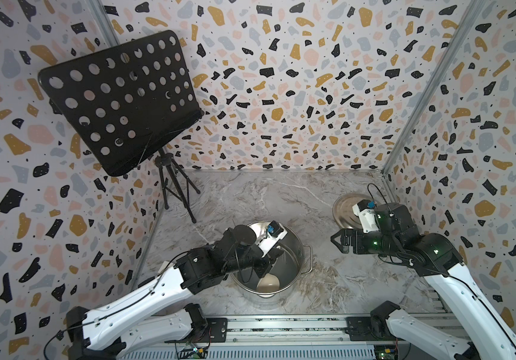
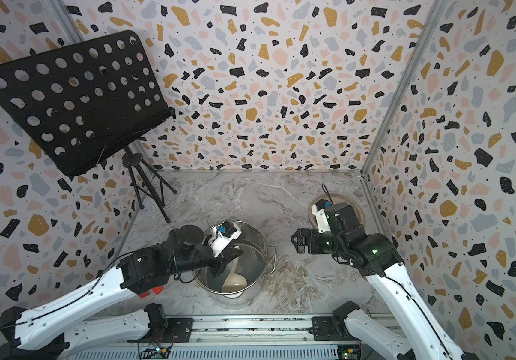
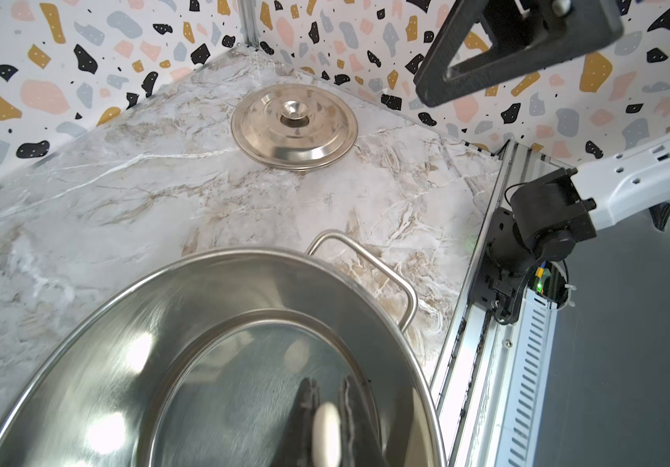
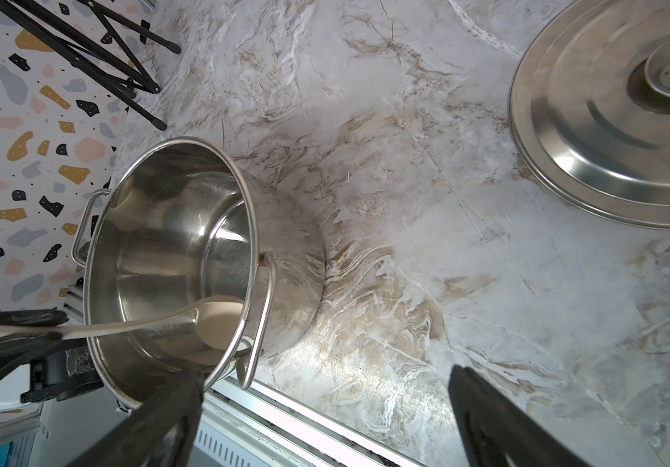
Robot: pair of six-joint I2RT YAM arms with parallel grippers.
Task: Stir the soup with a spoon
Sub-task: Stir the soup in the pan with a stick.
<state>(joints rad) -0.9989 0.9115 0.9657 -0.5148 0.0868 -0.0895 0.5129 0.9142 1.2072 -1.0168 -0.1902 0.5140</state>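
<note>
**A:** What fills most of the scene?

**B:** The marble table. At its far left corner stands a black music stand on a tripod; its holed plate is tilted.

**A:** And the pot?

**B:** The steel pot stands upright near the table's front edge, about midway across; its inside shows bare shiny metal; a wire loop handle sits on either side. The lid lies flat, knob up, toward the far right corner, well apart from the pot.

**A:** Where is the ladle?

**B:** The cream-white ladle has its bowl low in the pot by the near wall; I cannot tell whether it touches the bottom; the handle slants up to the left arm.

**A:** The grippers?

**B:** The left gripper is over the pot, jaws clamped tight on the ladle's handle. The right gripper hangs above the table between pot and lid; its jaws are spread wide and hold nothing.
</note>
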